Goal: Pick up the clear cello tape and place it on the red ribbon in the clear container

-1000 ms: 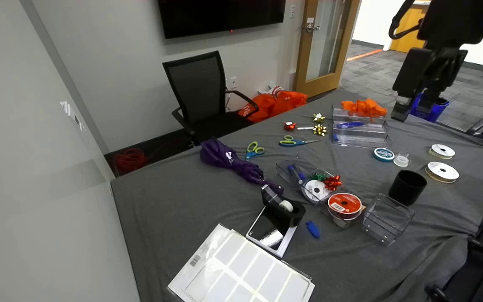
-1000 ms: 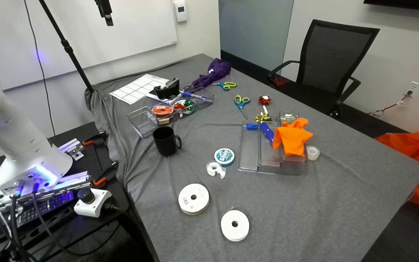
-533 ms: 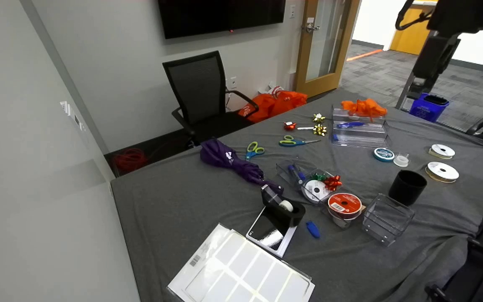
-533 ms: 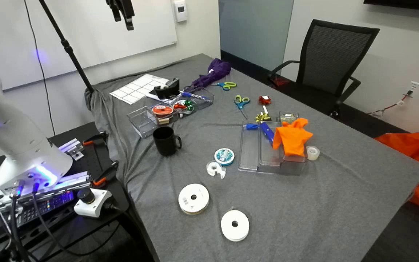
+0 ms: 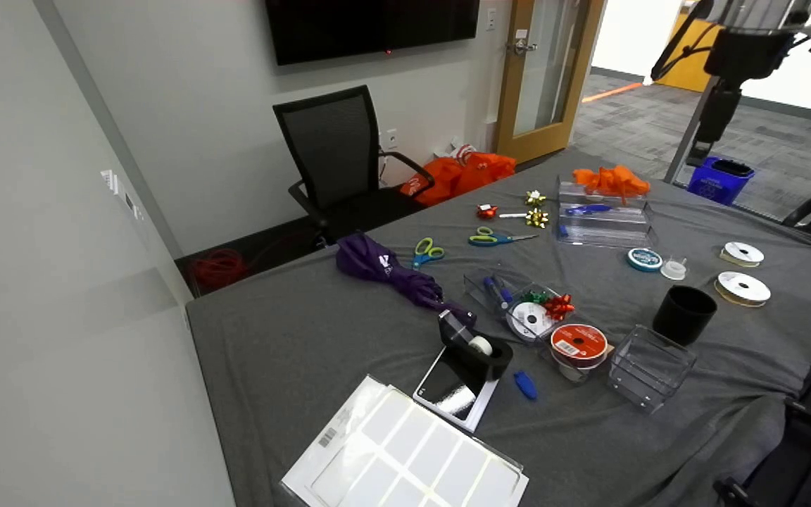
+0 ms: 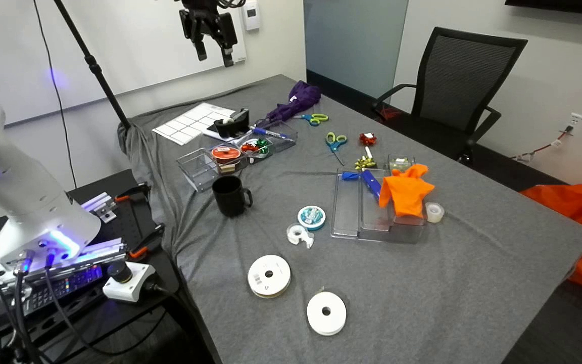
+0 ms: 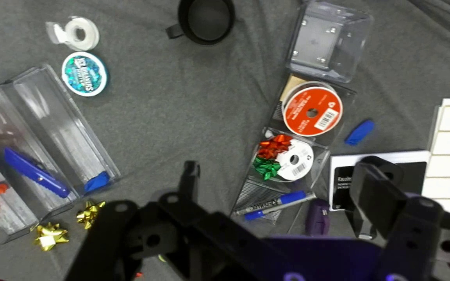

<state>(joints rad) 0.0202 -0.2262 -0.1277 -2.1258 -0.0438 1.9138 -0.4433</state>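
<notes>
My gripper (image 7: 281, 169) hangs open and empty high above the table; in both exterior views (image 5: 698, 151) (image 6: 215, 59) nothing is between its fingers. A small translucent tape roll in a clear dispenser (image 7: 81, 34) lies beside a teal tin, also seen in an exterior view (image 6: 298, 234). Another translucent tape roll (image 6: 435, 212) lies beside the clear organiser; I cannot tell which roll is meant. The red ribbon (image 7: 311, 111), a spool, sits on the end compartment of the clear container (image 7: 321, 156), ahead of my fingers in the wrist view.
A black mug (image 6: 230, 197) and another clear box (image 7: 332, 43) stand near the red ribbon. A clear stepped organiser (image 6: 345, 217) holds an orange cloth (image 6: 406, 192). A black tape dispenser (image 5: 479, 352), a purple umbrella (image 5: 391, 271) and white spools (image 6: 269, 275) lie around.
My gripper has swung over in the air, to the right and lower in one exterior view, smaller and turned in the other. The table things have not moved.
</notes>
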